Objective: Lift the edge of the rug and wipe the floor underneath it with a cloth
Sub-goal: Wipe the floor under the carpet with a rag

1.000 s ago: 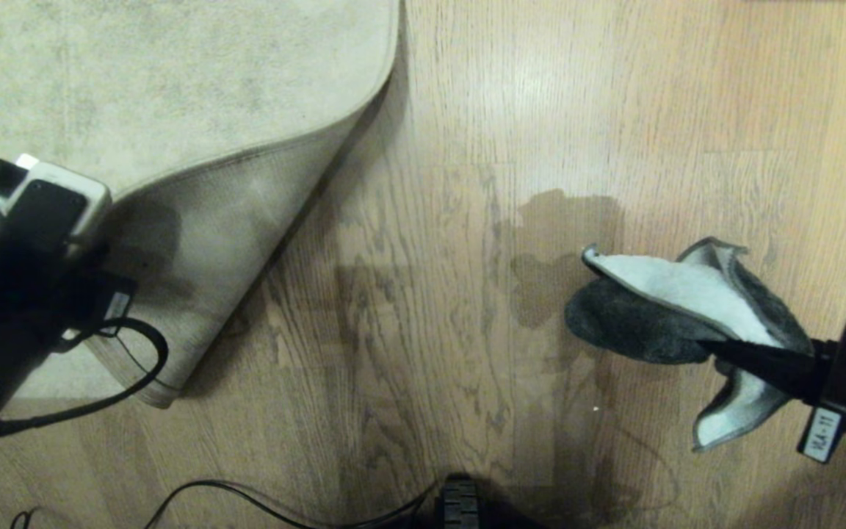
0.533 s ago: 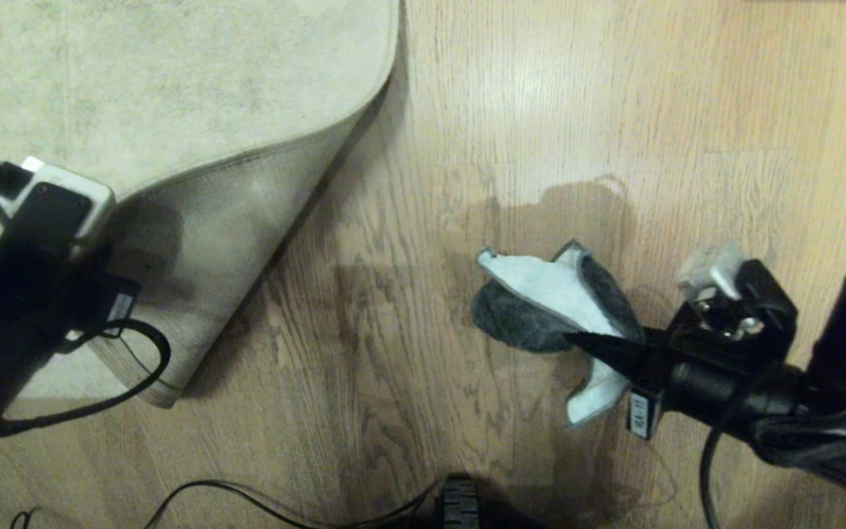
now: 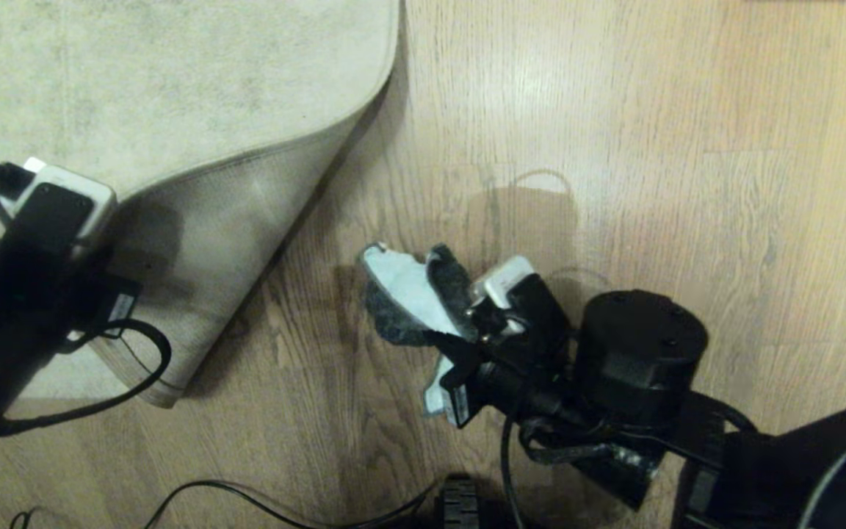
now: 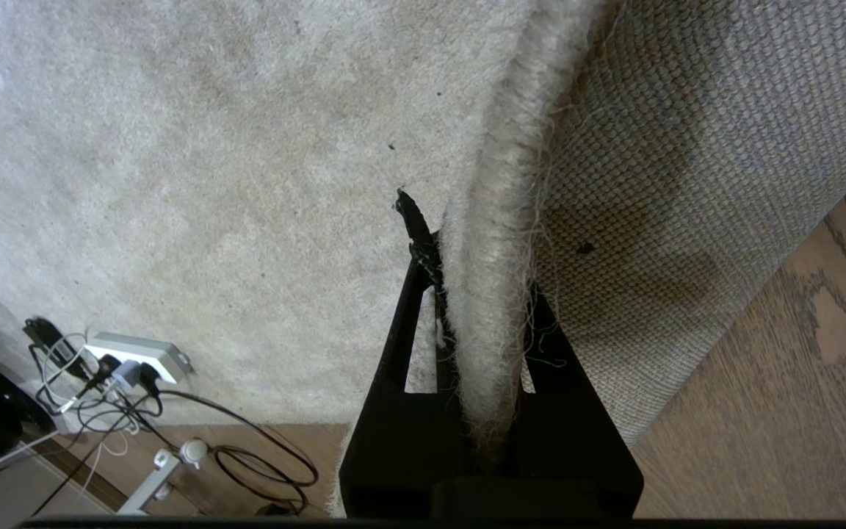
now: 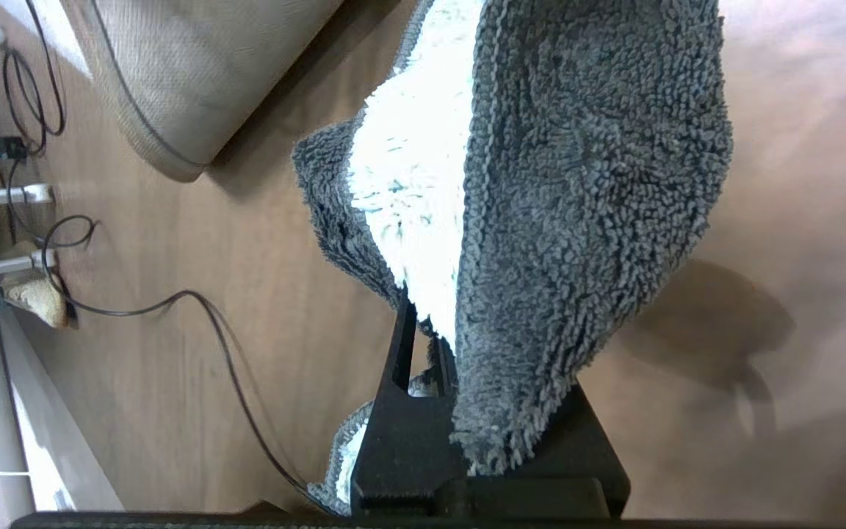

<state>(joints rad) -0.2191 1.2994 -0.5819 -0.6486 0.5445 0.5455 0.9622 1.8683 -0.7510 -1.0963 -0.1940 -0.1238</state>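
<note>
Here, the left gripper (image 4: 478,294) at 9 o'clock in the head view has its fingers (image 4: 412,294) clamped on the rug (image 3: 173,81) edge, corner folded up w/ woven greyish backing showing. Right gripper (image 3: 446,345), near centre, pinches the cloth (image 3: 412,301), which sticks out toward 10 o'clock above the floor (image 3: 687,147), just right of the raised corner. Cloth is shaggy dark grey w/ a pale inner side, crumpled.

Rug (image 3: 173,88) corner folded back, grey cloth (image 3: 408,297) above floor (image 3: 687,147)
</note>
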